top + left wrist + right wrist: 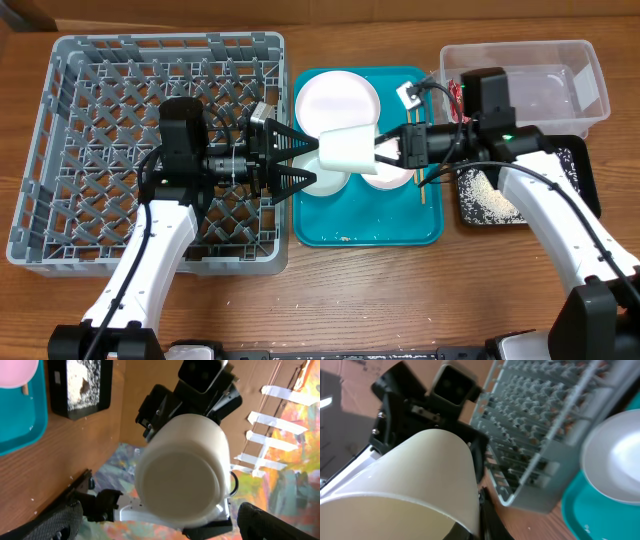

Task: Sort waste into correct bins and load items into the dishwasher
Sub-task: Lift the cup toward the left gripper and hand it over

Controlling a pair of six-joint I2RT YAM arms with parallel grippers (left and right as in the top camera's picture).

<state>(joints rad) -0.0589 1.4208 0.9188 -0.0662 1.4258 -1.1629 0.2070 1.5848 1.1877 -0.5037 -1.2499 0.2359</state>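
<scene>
Pinching rim of smooth white cup (347, 148) (rounded, glossy), right gripper (383, 152); left gripper (312, 163) splayed wide.

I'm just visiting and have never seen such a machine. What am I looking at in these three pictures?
Two robot arms work at a table. One picture looks down from above; the other two come from cameras on the wrists. On the table: a grey rack, a teal tray with three plates, a clear tub and a black tray holding rice. The right pincer is shut on a white cup, held over the teal tray. The left pincer is open, facing the cup.
</scene>
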